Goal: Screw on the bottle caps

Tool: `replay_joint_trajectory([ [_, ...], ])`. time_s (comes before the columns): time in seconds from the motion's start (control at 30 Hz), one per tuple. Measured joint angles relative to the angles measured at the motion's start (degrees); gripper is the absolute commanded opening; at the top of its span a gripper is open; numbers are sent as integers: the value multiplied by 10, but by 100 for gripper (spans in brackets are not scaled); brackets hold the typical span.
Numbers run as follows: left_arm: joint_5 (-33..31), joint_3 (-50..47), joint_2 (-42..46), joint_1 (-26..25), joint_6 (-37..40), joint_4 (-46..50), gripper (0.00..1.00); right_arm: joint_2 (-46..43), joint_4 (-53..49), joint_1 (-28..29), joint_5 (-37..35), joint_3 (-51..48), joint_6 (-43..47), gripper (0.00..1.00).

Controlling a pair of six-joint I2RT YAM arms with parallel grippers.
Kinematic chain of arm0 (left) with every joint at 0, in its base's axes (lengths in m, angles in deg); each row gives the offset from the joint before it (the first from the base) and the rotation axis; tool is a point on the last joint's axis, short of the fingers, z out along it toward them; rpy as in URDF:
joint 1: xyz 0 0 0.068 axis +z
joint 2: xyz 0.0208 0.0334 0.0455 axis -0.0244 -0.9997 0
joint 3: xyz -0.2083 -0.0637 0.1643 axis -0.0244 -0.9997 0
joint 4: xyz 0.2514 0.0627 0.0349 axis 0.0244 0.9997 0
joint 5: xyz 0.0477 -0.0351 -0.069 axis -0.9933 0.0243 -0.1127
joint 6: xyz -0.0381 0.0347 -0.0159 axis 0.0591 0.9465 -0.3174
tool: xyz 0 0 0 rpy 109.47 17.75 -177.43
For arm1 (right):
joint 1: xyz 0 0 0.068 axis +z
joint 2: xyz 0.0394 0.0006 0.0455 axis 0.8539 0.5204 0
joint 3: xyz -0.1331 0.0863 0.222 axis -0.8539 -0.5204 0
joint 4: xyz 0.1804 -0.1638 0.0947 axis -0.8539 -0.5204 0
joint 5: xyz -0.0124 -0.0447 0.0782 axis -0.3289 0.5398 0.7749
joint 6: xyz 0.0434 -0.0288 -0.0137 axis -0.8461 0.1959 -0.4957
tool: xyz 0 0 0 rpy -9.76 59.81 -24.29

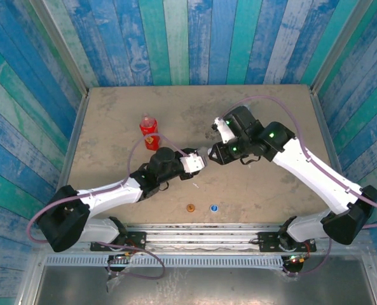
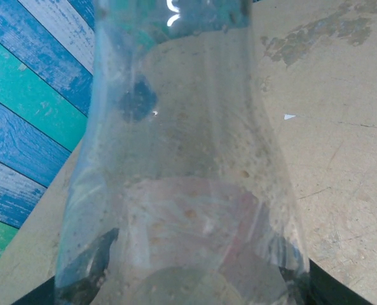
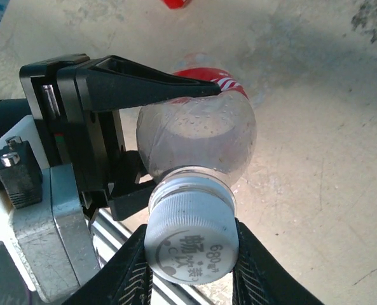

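Mid-worktop point(image 1: 271, 108), well away from every edge, the left end effector point(image 1: 203, 159) was clamped on the clear red-labelled bottle point(image 3: 198, 136), its black fingers point(image 3: 150, 86) pinching the rounded, droplet-flecked plastic shoulder. The right end effector point(image 3: 191, 254) gripped the ribbed white cap point(image 3: 191, 244) seated on the neck, textured pads against both sides. The all-red bottle point(image 1: 149, 130) stood upright, apart to the left. The orange cap point(image 1: 190, 208) and blue cap point(image 1: 213, 207) lay near the front metal rail point(image 1: 207, 232). Scuffed beige surface stretched open toward the painted plank walls point(image 1: 175, 38).
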Motion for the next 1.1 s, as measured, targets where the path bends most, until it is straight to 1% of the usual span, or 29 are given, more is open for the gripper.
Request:
replay_joint_trajectory([
  [0.13, 4, -4, 0, -2, 0, -6, 54, -10, -8, 0, 8, 0, 131, 53],
  [0.2, 5, -5, 0, -3, 0, -7, 54, -26, -15, 0, 8, 0, 220, 56],
  [0.37, 5, -7, 0, -2, 0, -6, 54, -77, -19, 8, -13, -5, 418, 59],
  [0.5, 5, -7, 0, -2, 0, -4, 54, -86, -16, 9, -24, -4, 533, 58],
  [0.63, 5, -8, 0, -2, 0, -2, 54, -69, -7, 11, -24, -4, 590, 56],
  [0.73, 8, -8, 0, -2, -1, -2, 54, -56, -2, 11, -25, -4, 630, 53],
  [0.93, 11, -9, 0, -2, -1, -2, 54, -26, -2, 11, -27, -4, 664, 47],
  [1.0, 12, -9, 0, -2, -1, -2, 54, -19, -2, 11, -31, -4, 668, 42],
  [1.07, 12, -9, 0, -2, -1, -2, 54, -14, -2, 11, -33, -4, 670, 28],
  [1.1, 13, -9, 0, -3, 0, 0, 54, -12, -2, 11, -36, -4, 674, 25],
])
